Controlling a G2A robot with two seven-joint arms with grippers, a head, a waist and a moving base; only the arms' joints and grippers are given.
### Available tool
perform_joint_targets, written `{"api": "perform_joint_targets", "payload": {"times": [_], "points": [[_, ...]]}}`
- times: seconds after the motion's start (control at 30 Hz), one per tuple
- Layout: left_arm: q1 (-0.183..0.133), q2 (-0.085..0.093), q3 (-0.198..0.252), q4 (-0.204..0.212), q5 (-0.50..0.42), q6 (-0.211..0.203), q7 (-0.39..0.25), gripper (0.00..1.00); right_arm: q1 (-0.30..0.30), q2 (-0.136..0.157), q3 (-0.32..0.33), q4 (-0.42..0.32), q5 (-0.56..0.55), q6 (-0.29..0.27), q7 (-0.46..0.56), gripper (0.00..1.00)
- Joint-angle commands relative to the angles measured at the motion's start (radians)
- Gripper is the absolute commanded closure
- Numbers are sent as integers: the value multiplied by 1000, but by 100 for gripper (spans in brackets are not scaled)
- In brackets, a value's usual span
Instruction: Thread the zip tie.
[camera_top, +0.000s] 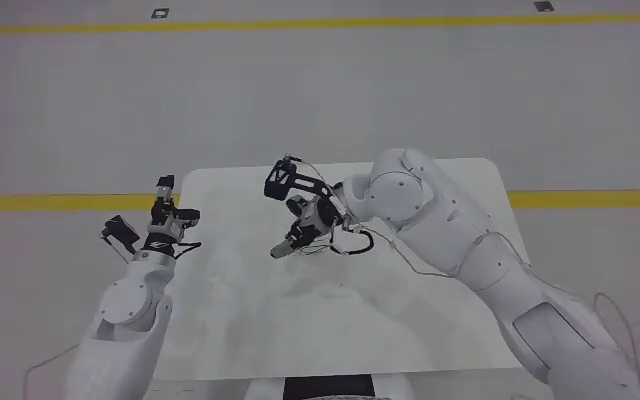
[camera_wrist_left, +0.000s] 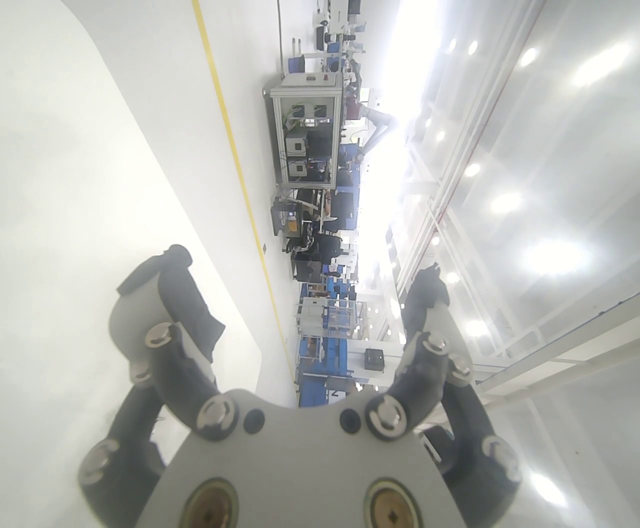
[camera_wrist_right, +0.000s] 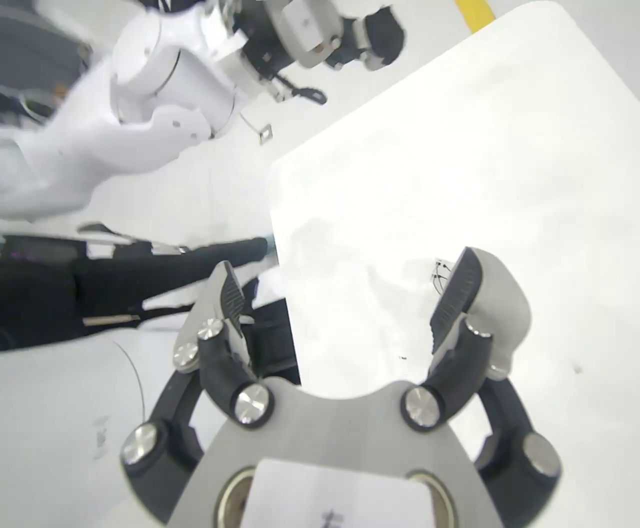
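Locating the right gripper (camera_wrist_right: 350, 280) above the white table (camera_wrist_right: 450, 150), fingers spread wide, gripping nothing. Locating the left gripper (camera_wrist_left: 302, 265) just off the table's left edge, fingers likewise apart and empty. Placing the zip tie (camera_wrist_right: 439, 272) as a thin dark strand flat on the table, just beside one right-gripper pad; too small for detail.
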Motion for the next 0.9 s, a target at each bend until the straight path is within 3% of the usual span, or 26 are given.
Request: {"api": "perform_joint_targets", "payload": {"times": [0.0, 0.13, 0.2, 0.63, 0.87], "points": [[0, 0, 0, 0, 0, 0, 0, 0, 48, -20, -65, 47, 31, 1, 81, 0], [0, 0, 0, 0, 0, 0, 0, 0, 114, -52, -206, 99, 57, 1, 104, 0], [0, 0, 0, 0, 0, 0, 0, 0, 140, -65, -246, 108, 98, 1, 104, 0], [0, 0, 0, 0, 0, 0, 0, 0, 145, -65, -251, 109, 79, 1, 104, 0], [0, 0, 0, 0, 0, 0, 0, 0, 197, -112, -308, 223, -64, 31, 66, 0]]}}
